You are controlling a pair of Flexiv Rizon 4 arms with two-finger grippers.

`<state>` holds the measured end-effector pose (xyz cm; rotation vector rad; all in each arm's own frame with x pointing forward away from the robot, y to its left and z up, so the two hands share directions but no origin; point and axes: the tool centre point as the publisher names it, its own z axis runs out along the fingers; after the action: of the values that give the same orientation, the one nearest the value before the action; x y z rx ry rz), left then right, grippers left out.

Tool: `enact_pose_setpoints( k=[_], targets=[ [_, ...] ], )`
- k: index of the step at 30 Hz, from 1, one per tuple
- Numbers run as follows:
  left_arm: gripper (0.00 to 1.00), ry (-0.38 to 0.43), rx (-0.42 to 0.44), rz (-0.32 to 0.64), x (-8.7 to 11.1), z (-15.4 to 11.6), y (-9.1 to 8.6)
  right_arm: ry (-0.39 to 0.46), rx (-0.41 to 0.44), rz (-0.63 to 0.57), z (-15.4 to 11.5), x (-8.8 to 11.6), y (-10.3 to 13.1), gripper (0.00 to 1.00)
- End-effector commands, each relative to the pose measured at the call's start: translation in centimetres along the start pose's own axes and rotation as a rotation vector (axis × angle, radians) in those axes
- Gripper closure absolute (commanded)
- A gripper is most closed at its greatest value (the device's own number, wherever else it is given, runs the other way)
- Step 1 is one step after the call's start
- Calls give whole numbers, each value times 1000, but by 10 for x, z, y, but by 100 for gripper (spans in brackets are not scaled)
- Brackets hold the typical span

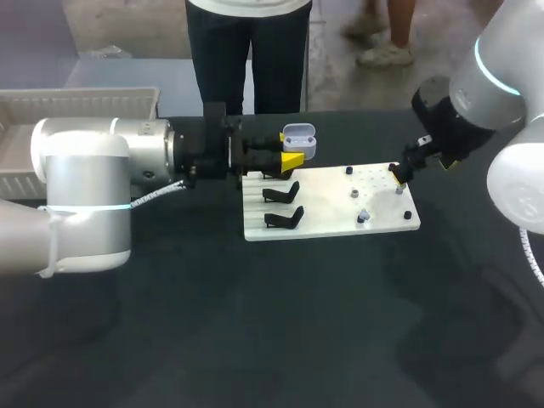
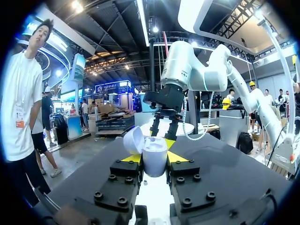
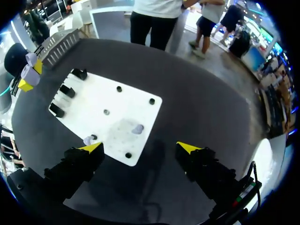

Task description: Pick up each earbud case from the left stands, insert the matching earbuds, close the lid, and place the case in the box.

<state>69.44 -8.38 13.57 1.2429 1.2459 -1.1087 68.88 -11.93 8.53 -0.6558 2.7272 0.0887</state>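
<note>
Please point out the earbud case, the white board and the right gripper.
earbud case (image 2: 154, 159), left wrist view, lower body.
white board (image 1: 323, 208), head view, bare middle.
right gripper (image 3: 140, 149), right wrist view, midway between fingertips.

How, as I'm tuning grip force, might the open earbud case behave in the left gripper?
The earbud case looks smooth and rounded, so it may slip or twist in the left gripper. Its open lid seems hinged, likely to swing if bumped.
</note>
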Motion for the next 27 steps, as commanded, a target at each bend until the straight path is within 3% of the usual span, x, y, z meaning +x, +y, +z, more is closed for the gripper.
enact_pose_setpoints(
  k=[1, 15, 27],
  targets=[
    [100, 0, -7, -5, 3, 1, 2, 19, 60, -14, 4, -4, 5, 0],
    [100, 7, -17, -1, 4, -1, 0, 47, 69, -46, 11, -1, 9, 0],
    [100, 7, -17, -1, 4, -1, 0, 126, 111, -49, 31, -5, 14, 0]
  ],
)
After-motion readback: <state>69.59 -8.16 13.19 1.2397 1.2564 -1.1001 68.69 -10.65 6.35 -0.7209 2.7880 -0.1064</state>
